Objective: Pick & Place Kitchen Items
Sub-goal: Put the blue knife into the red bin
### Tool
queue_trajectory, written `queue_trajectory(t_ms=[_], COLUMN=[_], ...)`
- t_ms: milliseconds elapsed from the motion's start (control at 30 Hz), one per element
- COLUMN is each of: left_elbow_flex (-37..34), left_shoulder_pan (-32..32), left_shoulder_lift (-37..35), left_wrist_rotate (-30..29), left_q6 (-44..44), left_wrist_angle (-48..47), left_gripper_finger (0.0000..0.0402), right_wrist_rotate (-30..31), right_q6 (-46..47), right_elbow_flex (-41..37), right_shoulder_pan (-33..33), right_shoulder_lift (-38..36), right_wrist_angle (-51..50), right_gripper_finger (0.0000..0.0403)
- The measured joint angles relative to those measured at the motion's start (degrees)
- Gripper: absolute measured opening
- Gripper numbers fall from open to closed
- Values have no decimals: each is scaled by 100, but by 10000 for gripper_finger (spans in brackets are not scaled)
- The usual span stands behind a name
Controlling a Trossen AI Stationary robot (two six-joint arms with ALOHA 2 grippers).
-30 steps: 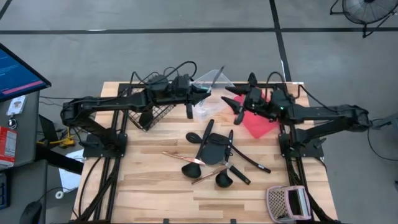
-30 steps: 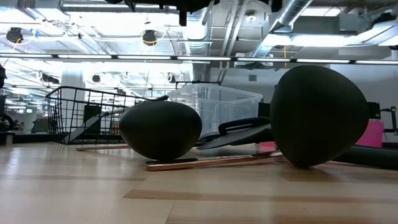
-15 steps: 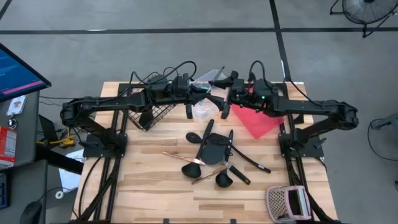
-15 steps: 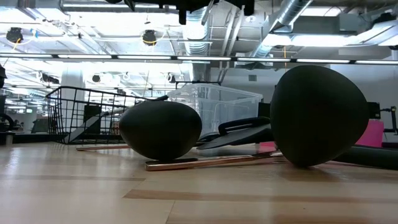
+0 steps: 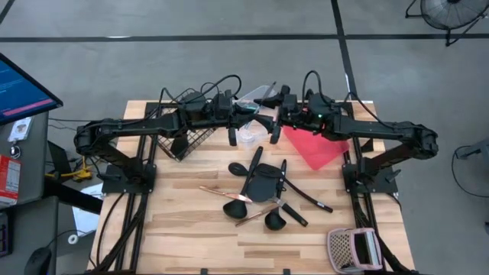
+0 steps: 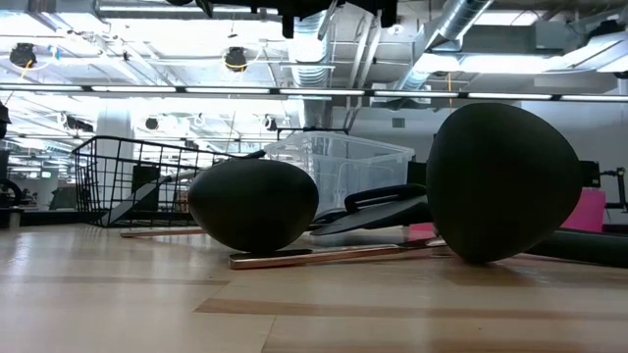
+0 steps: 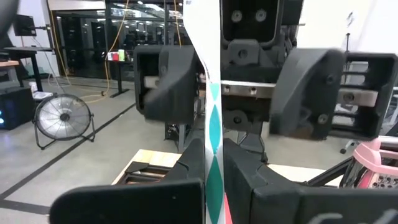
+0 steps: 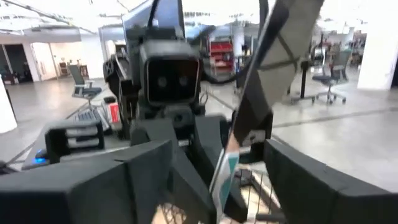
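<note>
Wood table front (image 5: pixel 176 229): pinkish-white perforated box (image 5: pixel 351 248) sits at the right front corner, not part of the job.
Mid table: utensil pile (image 5: pixel 263 183) lies untouched: black spatulas, ladles, spoons, with a copper-coloured piece (image 6: pixel 324 257) under the ladle bowls (image 6: pixel 253 204).
Far side: wire basket (image 5: pixel 191 137), clear tub (image 6: pixel 339 162) and red tray (image 5: pixel 317 149) sit in a row.
Change: over the last second the right arm has swung off the red tray and across to meet the left arm above the clear tub. The left arm has not moved.
Meaning: my read is a mid-air handover of one item. The pile is the bulk of the work left.
Item: thin flat strip (image 7: pixel 211 124), pale with teal diamonds, held upright in the air over the tub.
Left gripper (image 7: pixel 214 186): fingers (image 7: pixel 261 186) clamped narrow on the strip's lower end.
Right gripper (image 7: pixel 236 87): fingers (image 7: pixel 305 93) stand wide, one on each side of the strip, not yet pressing on it. The right wrist view shows the strip passing between them.
Risk: if the left lets go before the right closes, the strip drops.
</note>
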Motion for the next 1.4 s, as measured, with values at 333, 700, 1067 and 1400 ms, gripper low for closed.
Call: queue_trajectory(t_ms=[333, 700, 1067, 1400], left_elbow_flex=[0, 2, 2, 7], left_shoulder_pan=[2, 2, 4, -8], left_shoulder_lift=[0, 0, 0, -42], left_wrist_rotate=[20, -1, 135, 149], left_q6=[38, -62, -57, -181], left_wrist_angle=[2, -15, -72, -731], left_gripper_finger=[8, 16, 107, 211], right_wrist_rotate=[-15, -15, 28, 547], right_q6=[14, 281, 292, 114], right_elbow_flex=[0, -2, 151, 507], right_shoulder_pan=[1, 1, -91, -532], right_shoulder_lift=[-24, -12, -216, -864], right_wrist_angle=[-113, -109, -174, -1813], right_gripper_finger=[30, 18, 18, 18])
